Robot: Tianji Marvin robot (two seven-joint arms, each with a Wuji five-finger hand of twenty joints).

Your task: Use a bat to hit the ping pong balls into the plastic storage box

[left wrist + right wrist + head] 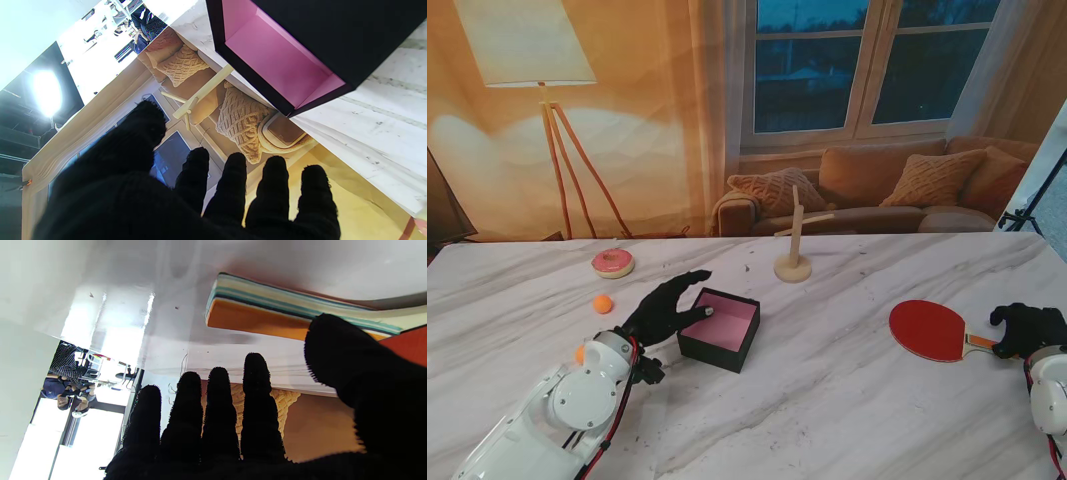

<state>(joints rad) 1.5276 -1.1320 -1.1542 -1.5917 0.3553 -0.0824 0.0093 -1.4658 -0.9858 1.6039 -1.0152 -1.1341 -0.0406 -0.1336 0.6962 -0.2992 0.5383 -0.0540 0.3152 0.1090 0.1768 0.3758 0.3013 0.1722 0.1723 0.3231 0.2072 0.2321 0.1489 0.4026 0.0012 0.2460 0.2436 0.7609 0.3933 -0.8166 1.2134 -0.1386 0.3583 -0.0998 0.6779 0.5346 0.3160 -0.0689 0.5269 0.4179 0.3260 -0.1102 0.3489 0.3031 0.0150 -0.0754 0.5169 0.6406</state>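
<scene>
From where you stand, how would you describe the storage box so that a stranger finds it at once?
On the white marble table, look a little left of the middle, just right of the left hand. There sits the storage box, square, open at the top and empty. Only it is black outside and pink inside; the pink donut farther from me is round.

Right hand (253,440) in a black glove, four fingers (218,413) straight and slightly apart, thumb (347,373) spread wide, gripping nothing. Bat handle (267,311) flat on the glossy white table (133,290) just beyond the fingertips, orange-faced with striped layered edge, thumb crossing in front of it. Red blade (412,345) at the frame edge beside the thumb.
</scene>
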